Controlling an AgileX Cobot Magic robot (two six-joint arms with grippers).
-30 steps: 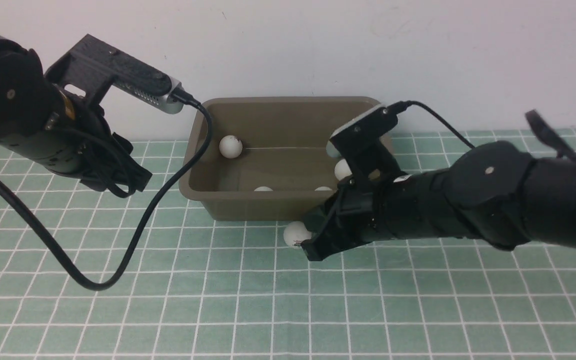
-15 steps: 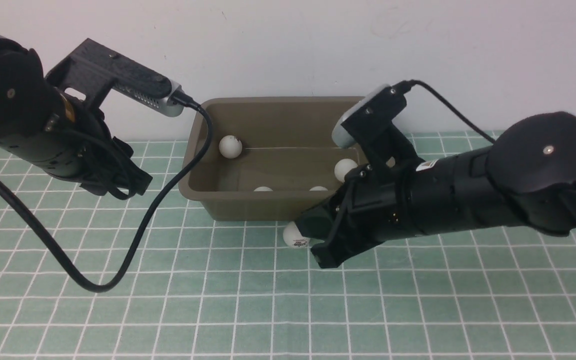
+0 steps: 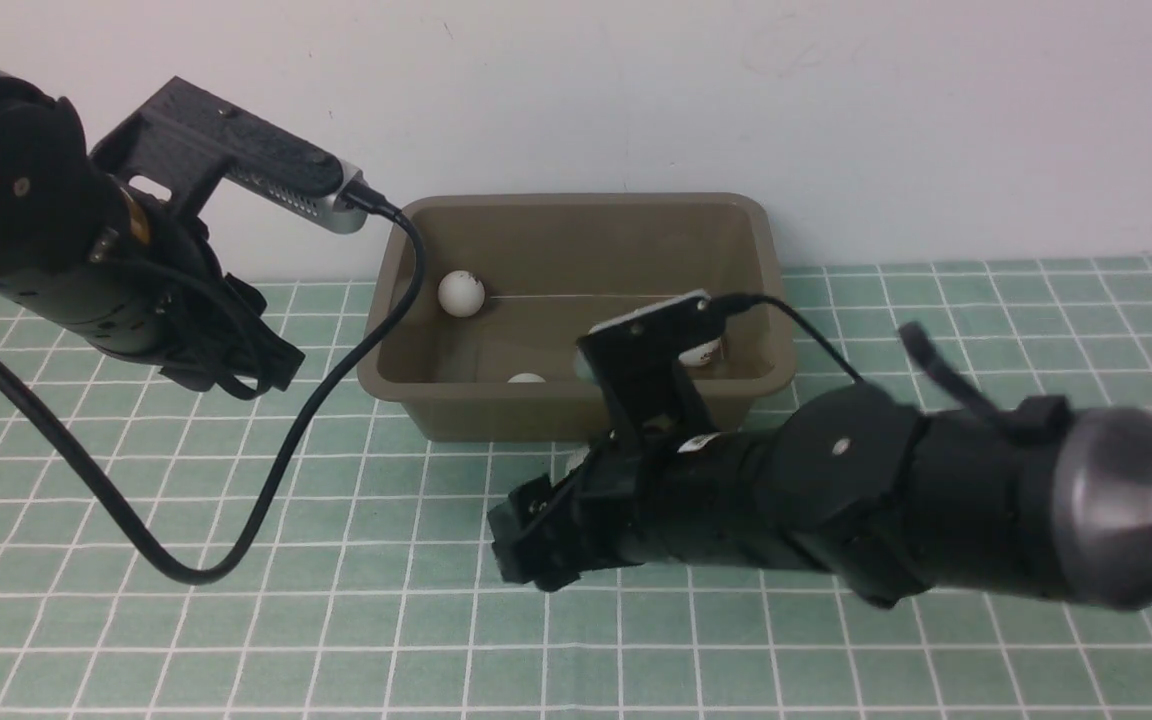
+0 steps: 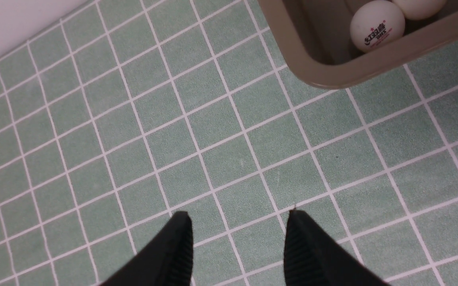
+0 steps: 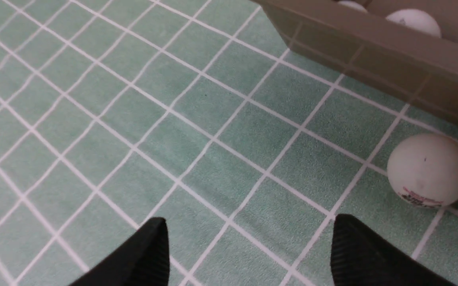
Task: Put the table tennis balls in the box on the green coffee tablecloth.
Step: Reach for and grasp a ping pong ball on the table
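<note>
Since springing from shut to wide apart within the last second, grips nothing with the right jaws, lower and drawn back over the teal-green grid-lined tablecloth (image 5: 229, 131). Leaves the small white table tennis ball (image 5: 429, 171) on that cloth, outside the gap, beyond one fingertip (image 5: 360, 254), just beside the olive-brown plastic box (image 5: 372, 59) ahead. Calls, probably, for a fresh approach. Keeps the left jaws slightly apart, empty. Shows more white balls (image 3: 461, 293) already boxed.

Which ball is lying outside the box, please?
The ball on the cloth, by the near wall of the box and near the open right gripper; the other balls in view lie inside it.
</note>
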